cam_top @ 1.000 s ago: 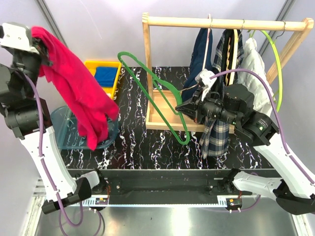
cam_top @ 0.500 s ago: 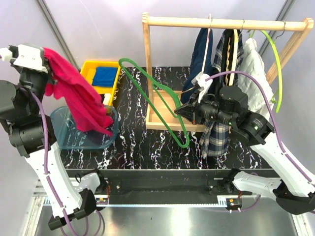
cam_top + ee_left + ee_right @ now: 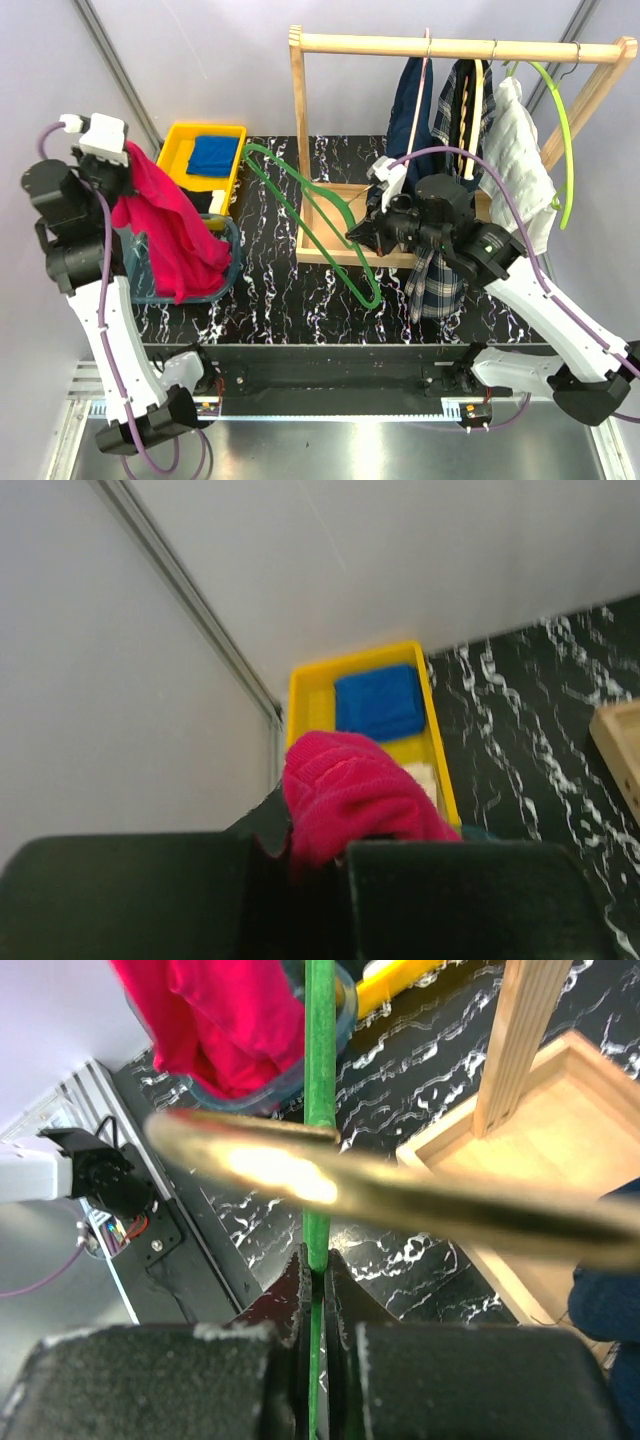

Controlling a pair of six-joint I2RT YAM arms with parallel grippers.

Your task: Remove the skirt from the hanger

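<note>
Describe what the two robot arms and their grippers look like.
The left arm and right arm share white link shells, bulky black joint housings and a purple cable looping alongside. The left gripper and right gripper are black, each with a white block mounted behind.

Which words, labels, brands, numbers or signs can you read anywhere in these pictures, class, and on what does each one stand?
Readable text: none in any view.
Small orange marks on the front rail: too small to read.
Skirt, red garment, green hanger, yellow tray, wooden rack: no print, tag or logo shows.
</note>
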